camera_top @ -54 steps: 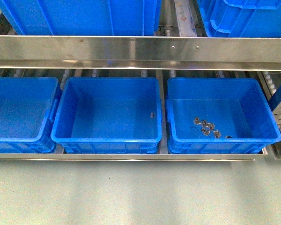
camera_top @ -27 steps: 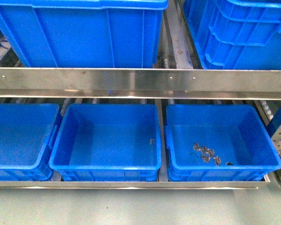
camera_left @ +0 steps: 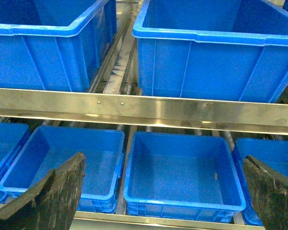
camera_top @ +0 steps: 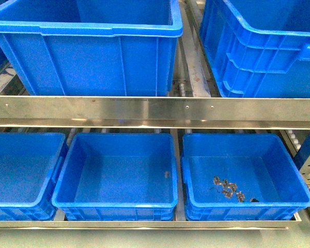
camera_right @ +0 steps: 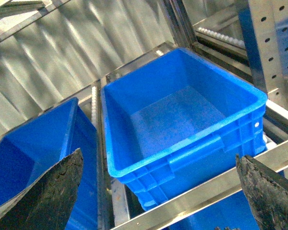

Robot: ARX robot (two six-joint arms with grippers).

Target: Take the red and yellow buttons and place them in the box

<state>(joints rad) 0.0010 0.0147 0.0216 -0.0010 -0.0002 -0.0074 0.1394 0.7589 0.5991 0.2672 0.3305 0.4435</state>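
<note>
No red or yellow buttons show in any view. The front view shows a steel rack holding blue bins and neither arm. The lower middle bin (camera_top: pixel 119 175) holds one tiny dark speck (camera_top: pixel 167 174). In the lower right bin (camera_top: pixel 248 175) lie several small grey metal pieces (camera_top: pixel 227 188). My left gripper (camera_left: pixel 163 196) is open in front of the lower shelf, its dark fingers (camera_left: pixel 53 196) wide apart and empty. My right gripper (camera_right: pixel 158 196) is open and empty too, in front of an upper-shelf bin (camera_right: pixel 182 120). I cannot tell which bin is the box.
Two large blue bins (camera_top: pixel 88 46) (camera_top: pixel 263 46) stand on the upper shelf behind a steel rail (camera_top: pixel 155 109). A third bin (camera_top: pixel 20 170) sits at the lower left. A perforated steel upright (camera_right: pixel 273 43) rises beside the right gripper.
The front view has risen: the rail and lower bins sit lower in the picture, and the upper bins' rims and insides now show.
</note>
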